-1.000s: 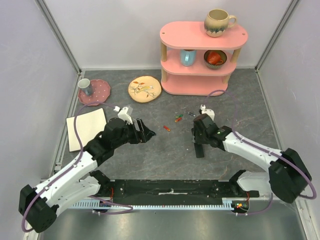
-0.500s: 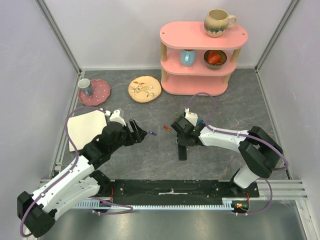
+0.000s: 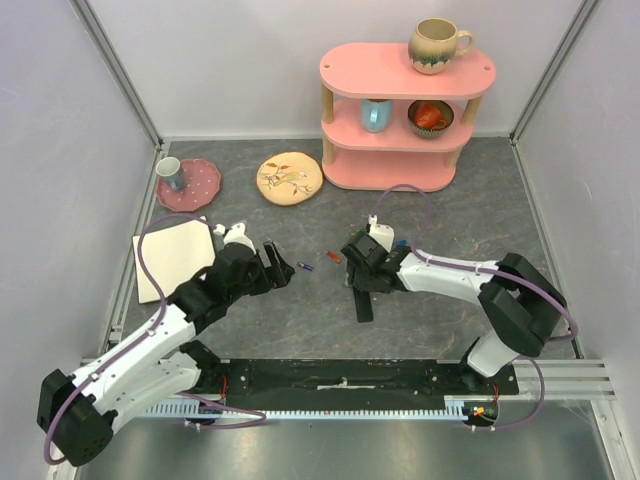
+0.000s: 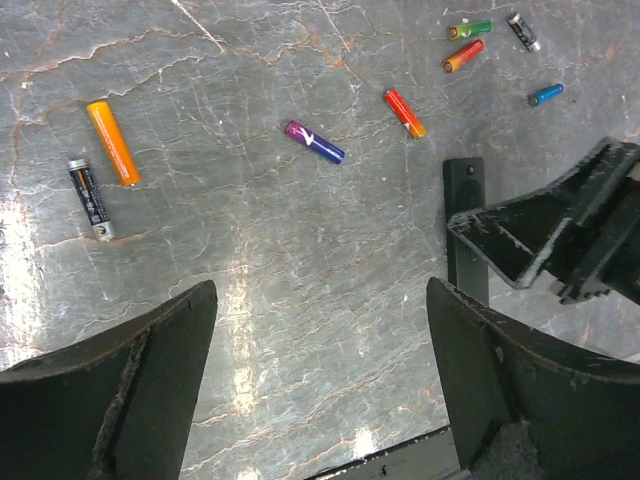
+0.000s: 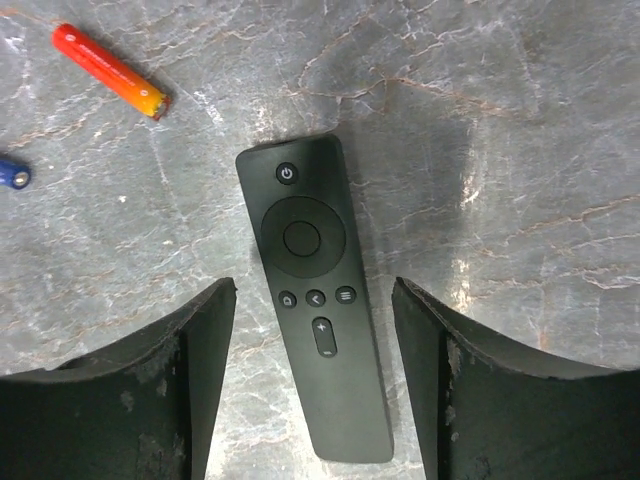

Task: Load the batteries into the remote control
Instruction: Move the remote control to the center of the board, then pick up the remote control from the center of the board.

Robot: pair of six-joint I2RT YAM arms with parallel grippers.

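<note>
Right tool (image 5: pixel 312 290) gapes wide over the remote control (image 5: pixel 325 340), left tool (image 4: pixel 320 300) wide above batteries (image 4: pixel 314 141).

Your right hand (image 5: pixel 312 290) hangs with its fingers apart on either side of the remote control (image 5: pixel 316 310). A strip of bare counter (image 5: pixel 520 150) shows between each finger and the bar. Ahead of one fingertip, near the remote's top corner, lies a red battery (image 5: pixel 110 70). Your left hand (image 4: pixel 320 295) has bare counter between its spread fingers. Ahead of it a purple battery (image 4: pixel 314 141) lies in the way, with an orange battery (image 4: pixel 112 141) and a black battery (image 4: pixel 90 198) off to the left. To its right, the remote and the right hand block the way. At the back, the pink shelf (image 3: pixel 395 110), flowered plate (image 3: pixel 289 178) and pink plate (image 3: pixel 205 188) stand well apart from both hands.
</note>
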